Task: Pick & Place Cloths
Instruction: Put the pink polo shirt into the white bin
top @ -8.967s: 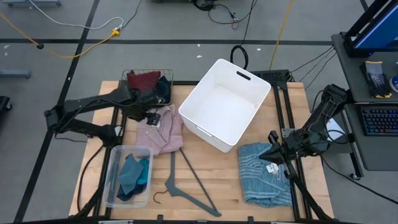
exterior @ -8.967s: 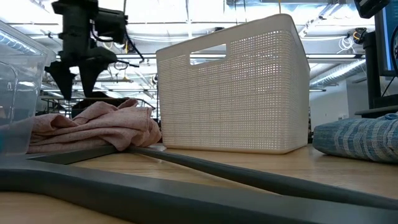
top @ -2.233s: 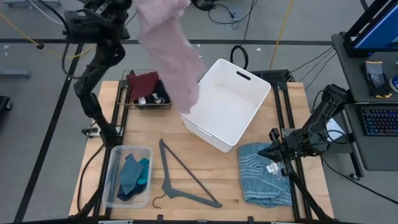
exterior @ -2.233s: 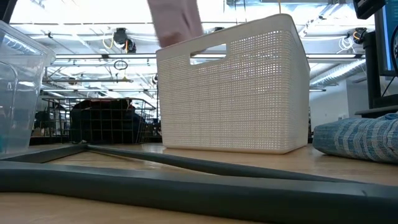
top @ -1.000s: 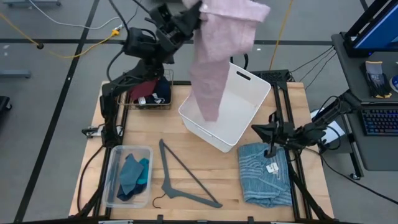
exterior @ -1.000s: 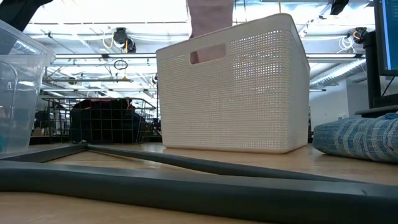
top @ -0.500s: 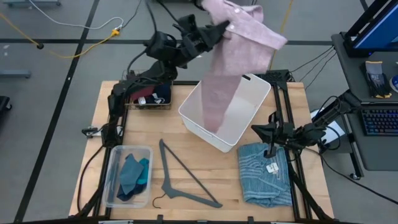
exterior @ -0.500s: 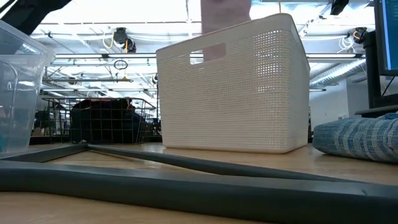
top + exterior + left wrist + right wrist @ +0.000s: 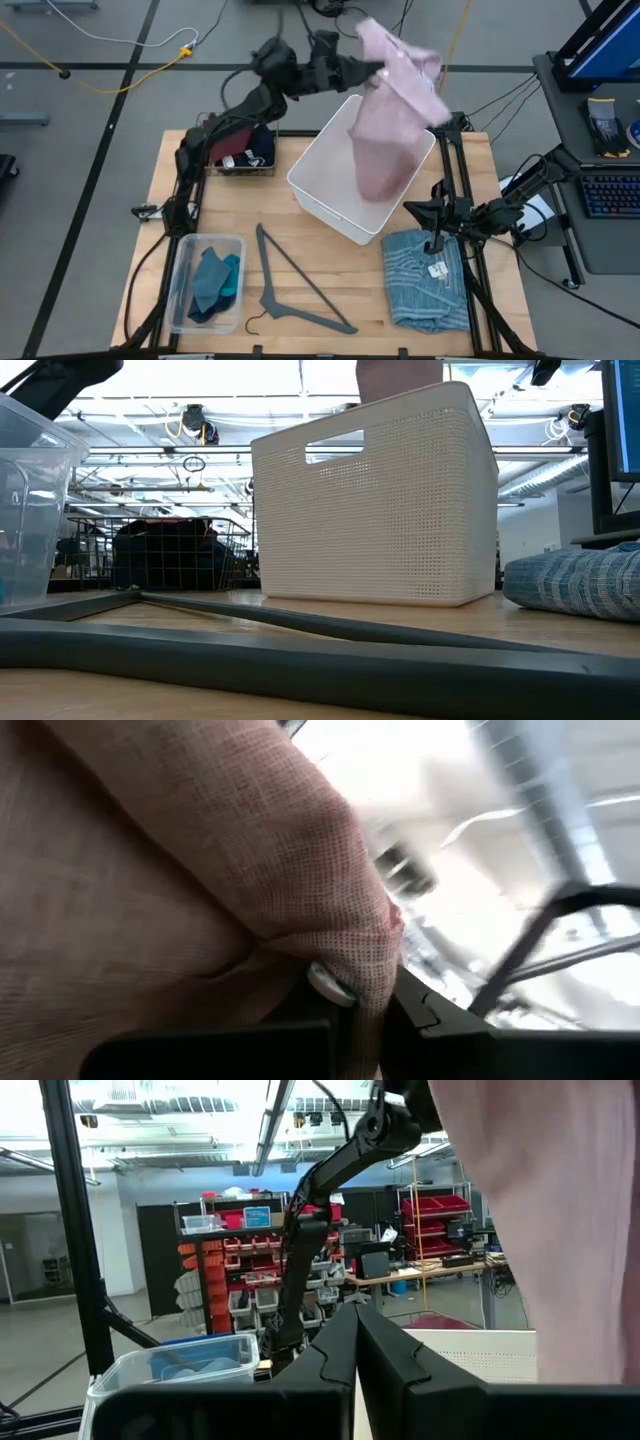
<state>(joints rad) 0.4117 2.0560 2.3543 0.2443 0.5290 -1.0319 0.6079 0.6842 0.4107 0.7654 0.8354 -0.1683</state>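
**Pink cloth held over the bin**

The left gripper (image 9: 362, 67) pinches the pink cloth (image 9: 390, 120) high above the white bin (image 9: 330, 185) at the table's far edge. The right gripper (image 9: 412, 210), fingers pressed together, hangs above the light-blue cloth (image 9: 425, 280) near the table's front right corner.

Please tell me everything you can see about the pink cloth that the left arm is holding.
The pink cloth is a soft, finely woven garment, pale pink. The left gripper is shut on its upper edge, and a small button or snap shows at the pinched fold. It hangs bunched and draped, high above the table, its lower end over the open white bin. Whether it touches the bin cannot be told.
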